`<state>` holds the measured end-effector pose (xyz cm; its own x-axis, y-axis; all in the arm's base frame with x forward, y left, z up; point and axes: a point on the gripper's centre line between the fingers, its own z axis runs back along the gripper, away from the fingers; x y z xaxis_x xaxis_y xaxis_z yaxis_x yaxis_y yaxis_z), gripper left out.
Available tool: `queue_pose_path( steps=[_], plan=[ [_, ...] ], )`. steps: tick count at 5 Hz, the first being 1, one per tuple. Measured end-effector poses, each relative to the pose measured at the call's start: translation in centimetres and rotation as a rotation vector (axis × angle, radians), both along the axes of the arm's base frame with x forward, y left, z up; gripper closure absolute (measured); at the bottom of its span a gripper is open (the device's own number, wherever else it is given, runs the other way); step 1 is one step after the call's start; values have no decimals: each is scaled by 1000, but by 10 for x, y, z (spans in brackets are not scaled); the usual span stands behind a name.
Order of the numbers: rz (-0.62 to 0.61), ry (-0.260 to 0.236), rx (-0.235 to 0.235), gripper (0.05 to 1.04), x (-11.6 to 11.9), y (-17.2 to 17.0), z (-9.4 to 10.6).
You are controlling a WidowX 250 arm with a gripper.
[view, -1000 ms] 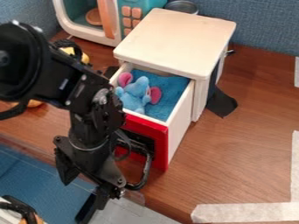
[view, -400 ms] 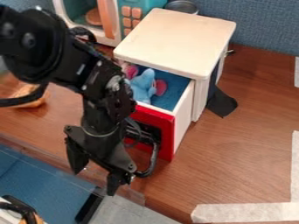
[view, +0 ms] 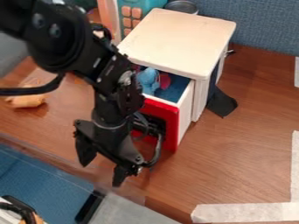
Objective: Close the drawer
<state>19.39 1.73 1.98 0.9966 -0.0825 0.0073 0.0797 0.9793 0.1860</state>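
Nearest us, pale tape (view: 245, 212) lies along the lower right of the wooden surface (view: 234, 170), and blue material (view: 46, 170) spreads below the edge at the lower left. Just above that edge hangs the tool (view: 102, 175), its two fingers spread with a gap between them and, as far as we can see, nothing pinched there. The black arm (view: 64, 39) slants down to it from the upper left, its lower part just in front of the drawer (view: 170, 131).

That drawer, red-fronted and white-sided, juts partway out of the white cabinet (view: 181, 39), facing the tool's side. We cannot tell exactly where the arm and the red front touch, if they do. In the drawer, on blue lining, sits a light-blue plush toy (view: 148, 80) with a pink part. Off to the left lies a small tan object (view: 26, 99).

We judge that we are in the pushing step, with a fair part of the closing left to do. The next move calls for a steady push against the red front, straight toward the cabinet and level with the drawer's travel; a sideways push might make it bind or turn the cabinet. We have no need to grip anything. Farther back stand a teal toy appliance (view: 142, 5) and a metal container (view: 182, 6), before a blue fabric panel (view: 262, 22).
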Motion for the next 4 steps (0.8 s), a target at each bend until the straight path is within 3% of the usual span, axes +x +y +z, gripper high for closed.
queue_pose_path(
  steps=[4],
  plan=[
    [37,-18,-5,83,37,3,4]
  ],
)
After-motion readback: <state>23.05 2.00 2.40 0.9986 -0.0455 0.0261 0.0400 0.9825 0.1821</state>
